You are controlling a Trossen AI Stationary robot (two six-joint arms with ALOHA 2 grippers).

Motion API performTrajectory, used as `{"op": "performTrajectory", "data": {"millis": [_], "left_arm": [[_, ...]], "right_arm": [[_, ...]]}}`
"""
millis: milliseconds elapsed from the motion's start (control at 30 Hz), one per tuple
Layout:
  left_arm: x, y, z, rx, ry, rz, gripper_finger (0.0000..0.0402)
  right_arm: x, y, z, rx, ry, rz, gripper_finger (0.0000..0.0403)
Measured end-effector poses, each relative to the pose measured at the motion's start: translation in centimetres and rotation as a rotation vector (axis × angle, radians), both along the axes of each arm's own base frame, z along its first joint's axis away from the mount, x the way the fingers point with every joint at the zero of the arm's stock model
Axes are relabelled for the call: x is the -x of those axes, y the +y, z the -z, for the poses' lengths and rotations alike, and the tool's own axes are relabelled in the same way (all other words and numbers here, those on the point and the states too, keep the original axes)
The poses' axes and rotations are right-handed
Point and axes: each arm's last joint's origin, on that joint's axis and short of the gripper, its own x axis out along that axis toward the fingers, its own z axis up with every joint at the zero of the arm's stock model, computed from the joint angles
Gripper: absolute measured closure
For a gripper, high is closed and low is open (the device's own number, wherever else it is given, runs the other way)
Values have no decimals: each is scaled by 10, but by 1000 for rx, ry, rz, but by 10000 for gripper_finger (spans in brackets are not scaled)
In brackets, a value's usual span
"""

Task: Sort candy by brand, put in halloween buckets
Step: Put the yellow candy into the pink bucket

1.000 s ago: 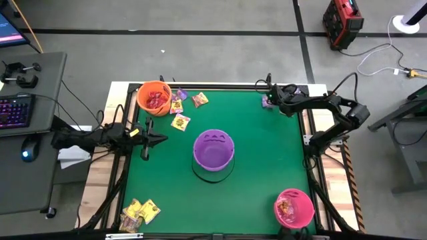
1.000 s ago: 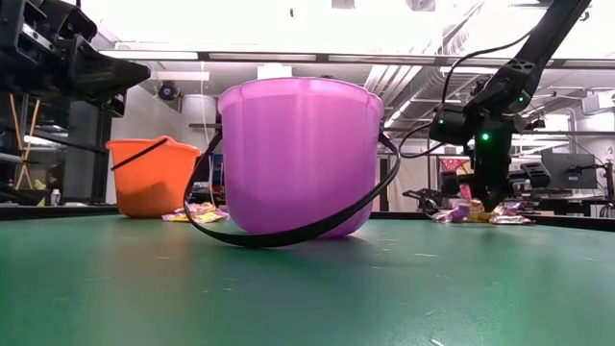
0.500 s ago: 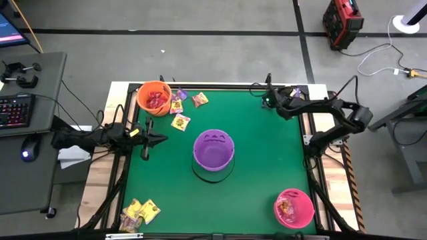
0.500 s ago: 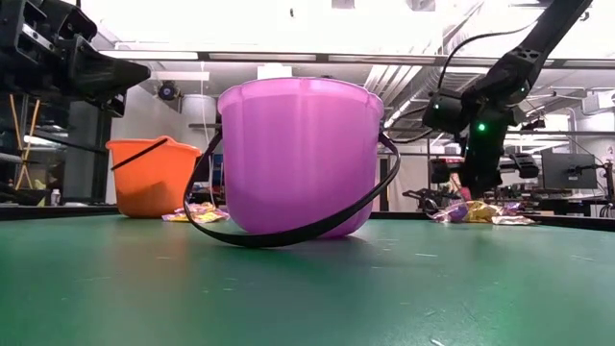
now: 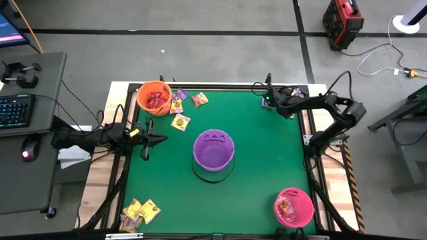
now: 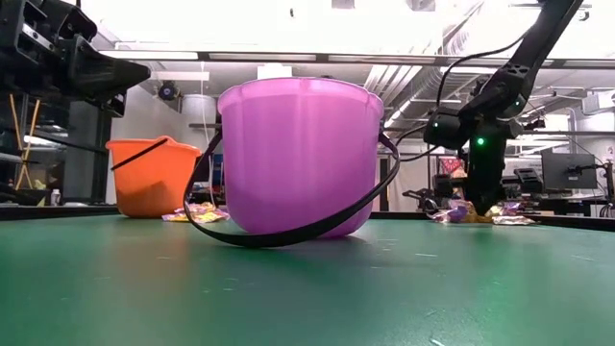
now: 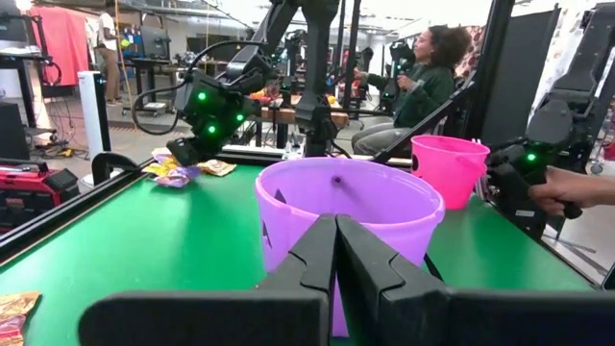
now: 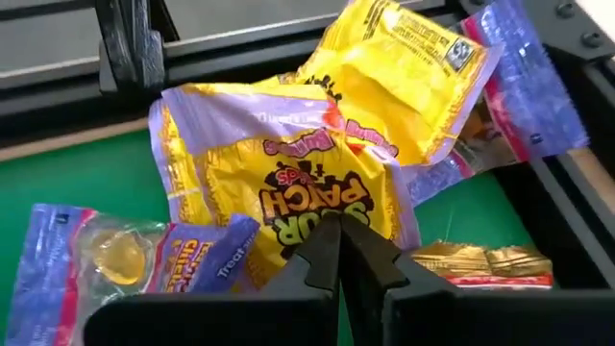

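Candy lies in three groups: a pile [image 8: 288, 183] at the far right corner, some [image 5: 180, 107] beside the orange bucket [image 5: 154, 98], and some [image 5: 140, 211] at the near left corner. The purple bucket [image 5: 213, 149] stands mid-table and the pink one [image 5: 294, 207] near right; red packets show in the orange one, candy in the pink. My right gripper [image 8: 334, 229] is shut and slants down onto the corner pile [image 6: 471, 213]. My left gripper [image 7: 336, 221] waits shut at the table's left side, level and above the mat. My right gripper's shut fingertips [image 8: 322, 240] sit against the middle of a yellow packet [image 8: 307, 192] on top of the corner pile, slanting down from above. The packet lies on the other packets. Whether any wrapper is caught between the fingers I cannot tell.
The table's dark frame rails [image 8: 125, 48] run close behind and beside the corner pile. A person [image 7: 423, 67] sits beyond the right edge, and a hand [image 7: 567, 187] shows there. Open green mat [image 5: 267, 167] lies between the purple and pink buckets.
My right gripper has shifted only a little, staying low at the corner pile. It has stayed shut throughout.
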Motion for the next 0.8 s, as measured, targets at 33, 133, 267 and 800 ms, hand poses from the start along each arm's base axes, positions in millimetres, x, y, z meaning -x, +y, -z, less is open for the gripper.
{"op": "performTrajectory", "data": {"millis": [33, 133, 267, 800], "left_arm": [[0, 0, 0, 1, 0, 0, 401], [0, 0, 0, 0, 0, 0, 401], [0, 0, 0, 0, 0, 0, 401], [0, 0, 0, 0, 0, 0, 401]], "right_arm": [[0, 0, 1, -8, -2, -3, 403], [-1, 0, 3, -34, -3, -27, 403], [-6, 6, 4, -90, -2, -109, 403], [-42, 60, -19, -169, -127, -474, 403]]}}
